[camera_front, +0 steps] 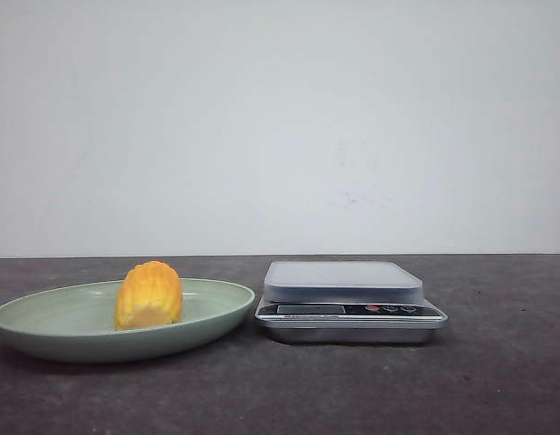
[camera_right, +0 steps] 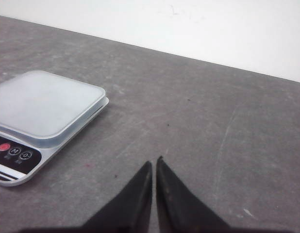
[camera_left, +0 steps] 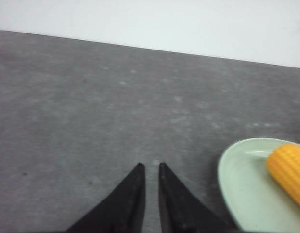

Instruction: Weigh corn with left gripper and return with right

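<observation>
The corn (camera_front: 149, 294), a stubby yellow-orange cob, lies on its side in a pale green plate (camera_front: 44, 326) at the left of the table. It also shows in the left wrist view (camera_left: 291, 172), on the plate (camera_left: 242, 194). My left gripper (camera_left: 151, 166) is shut and empty, with only a thin slit between the fingers. It hangs over bare table beside the plate, apart from the corn. My right gripper (camera_right: 154, 161) is shut and empty over bare table, beside the scale (camera_right: 43, 104). Neither gripper shows in the front view.
The silver kitchen scale (camera_front: 343, 281) with a grey weighing top stands just right of the plate, its buttons (camera_front: 389, 309) facing front. Nothing lies on it. The dark grey tabletop (camera_front: 497, 381) ends at a white wall behind.
</observation>
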### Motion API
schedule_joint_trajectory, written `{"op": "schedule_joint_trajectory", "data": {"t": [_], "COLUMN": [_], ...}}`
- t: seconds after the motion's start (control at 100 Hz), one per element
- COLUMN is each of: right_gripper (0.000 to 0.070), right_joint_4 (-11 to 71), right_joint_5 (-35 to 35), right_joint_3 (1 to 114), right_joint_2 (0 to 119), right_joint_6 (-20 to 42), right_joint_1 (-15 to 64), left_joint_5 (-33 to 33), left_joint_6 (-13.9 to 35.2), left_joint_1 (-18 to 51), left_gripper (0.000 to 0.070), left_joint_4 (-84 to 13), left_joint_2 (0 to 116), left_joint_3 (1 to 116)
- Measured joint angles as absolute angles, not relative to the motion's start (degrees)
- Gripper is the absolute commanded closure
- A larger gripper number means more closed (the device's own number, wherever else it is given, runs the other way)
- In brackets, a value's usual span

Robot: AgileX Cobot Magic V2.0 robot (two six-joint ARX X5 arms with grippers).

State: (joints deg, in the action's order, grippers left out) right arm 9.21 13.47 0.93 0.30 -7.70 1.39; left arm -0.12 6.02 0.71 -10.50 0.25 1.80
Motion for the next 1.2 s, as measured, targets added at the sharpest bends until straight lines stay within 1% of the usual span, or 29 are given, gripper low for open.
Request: {"op": "schedule_joint_trajectory", "data": {"t": [0.22, 0.55, 1.2], "right_gripper": [0.0693, 0.0693, 0.0693], "right_joint_4": [9.2, 9.2, 9.2], "right_joint_5": [13.5, 13.5, 13.5], "right_joint_3": [0.9, 0.9, 0.9], "right_joint_2": [0.3, 0.3, 0.3], "right_joint_6": [-7.7, -7.7, -7.7], "right_joint_1": [1.4, 1.4, 1.4], "left_joint_5": [-0.1, 0.4, 0.8], "left_joint_6": [4.0, 4.7, 5.1], "left_joint_1": [0.8, 5.9, 5.9], "left_gripper": [0.0696, 0.0696, 0.0696], "left_joint_4": [-10.5, -10.5, -10.5], "left_joint_2": [0.3, 0.3, 0.3], "left_joint_3": [1.8, 1.8, 1.8]}}
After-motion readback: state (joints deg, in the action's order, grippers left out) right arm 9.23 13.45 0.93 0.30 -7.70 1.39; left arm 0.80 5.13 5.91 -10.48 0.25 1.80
